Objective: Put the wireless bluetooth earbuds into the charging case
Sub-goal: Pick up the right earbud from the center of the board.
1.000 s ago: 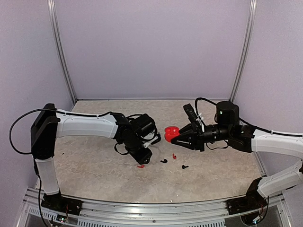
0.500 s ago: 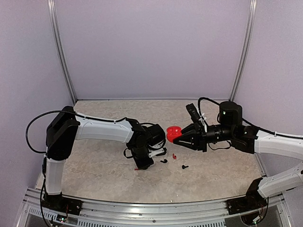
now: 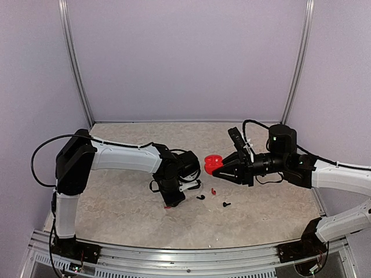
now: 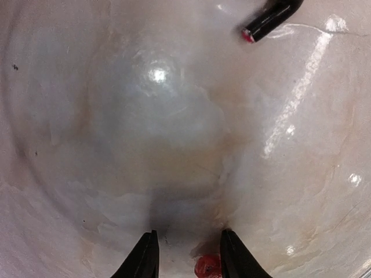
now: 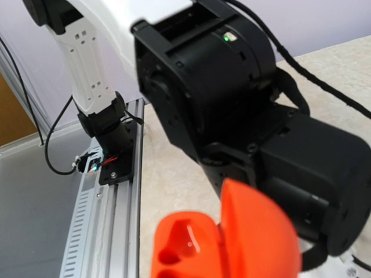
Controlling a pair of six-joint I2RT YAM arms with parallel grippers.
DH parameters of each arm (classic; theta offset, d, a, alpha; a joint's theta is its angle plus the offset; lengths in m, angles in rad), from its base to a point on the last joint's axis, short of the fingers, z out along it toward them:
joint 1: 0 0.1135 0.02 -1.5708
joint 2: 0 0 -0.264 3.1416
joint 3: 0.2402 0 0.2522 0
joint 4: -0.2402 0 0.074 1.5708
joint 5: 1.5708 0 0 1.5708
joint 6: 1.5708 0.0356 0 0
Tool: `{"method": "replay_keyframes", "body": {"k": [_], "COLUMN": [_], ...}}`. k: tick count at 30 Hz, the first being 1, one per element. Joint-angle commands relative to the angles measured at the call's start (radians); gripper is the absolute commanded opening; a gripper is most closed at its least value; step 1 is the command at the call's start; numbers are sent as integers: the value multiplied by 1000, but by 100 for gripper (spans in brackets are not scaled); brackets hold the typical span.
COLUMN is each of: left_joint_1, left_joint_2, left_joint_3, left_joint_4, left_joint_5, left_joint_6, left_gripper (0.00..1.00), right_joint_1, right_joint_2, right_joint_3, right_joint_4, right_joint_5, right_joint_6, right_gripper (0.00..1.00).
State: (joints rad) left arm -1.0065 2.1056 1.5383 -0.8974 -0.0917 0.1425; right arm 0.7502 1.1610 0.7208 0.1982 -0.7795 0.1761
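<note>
My right gripper (image 3: 220, 168) is shut on the red charging case (image 3: 211, 163), held above the table with its lid open. In the right wrist view the charging case (image 5: 223, 243) shows empty sockets. My left gripper (image 4: 188, 258) points straight down at the table, open. A red earbud (image 4: 207, 267) lies between its tips, close against the right fingertip (image 4: 232, 255). From above, that earbud (image 3: 167, 207) peeks out under the left gripper (image 3: 170, 202). Another red earbud (image 3: 213, 190) and two black earbuds (image 3: 200, 197) (image 3: 226, 204) lie on the table below the case.
A black earbud stem (image 4: 268, 18) shows at the top right of the left wrist view. The left arm's wrist (image 5: 232, 87) fills the right wrist view just beyond the case. The metal rail (image 3: 185, 258) runs along the near table edge.
The left arm swung in and its gripper came down upright over the red earbud, jaws narrower than a second ago. The right gripper with the case shifted slightly.
</note>
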Motion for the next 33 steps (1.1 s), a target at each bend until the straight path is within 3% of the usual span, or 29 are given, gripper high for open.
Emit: {"method": "replay_keyframes", "body": {"k": [1,10,26,33], "left_joint_1": [16,24,30,32], "left_joint_2": [-39,-57,-110,-108], "left_joint_3": [-46,-83,-135,-130], "left_joint_4": [-35,-39,-32,-18], "left_joint_5": [11,51,86,50], "left_joint_6": [-12,-40,-41,-24], "left_gripper": [37,33,43,32], "right_joint_1": [-8,-9,-9,-8], "right_joint_2": [-23,-17,0,6], "right_joint_3": [-14,-12,-9,-8], "right_joint_4": [-3,0,13,15], "right_joint_5": [7,3,-9,-10], "right_joint_6": [-3,-3,0,2], "right_gripper": [10,10,10,10]}}
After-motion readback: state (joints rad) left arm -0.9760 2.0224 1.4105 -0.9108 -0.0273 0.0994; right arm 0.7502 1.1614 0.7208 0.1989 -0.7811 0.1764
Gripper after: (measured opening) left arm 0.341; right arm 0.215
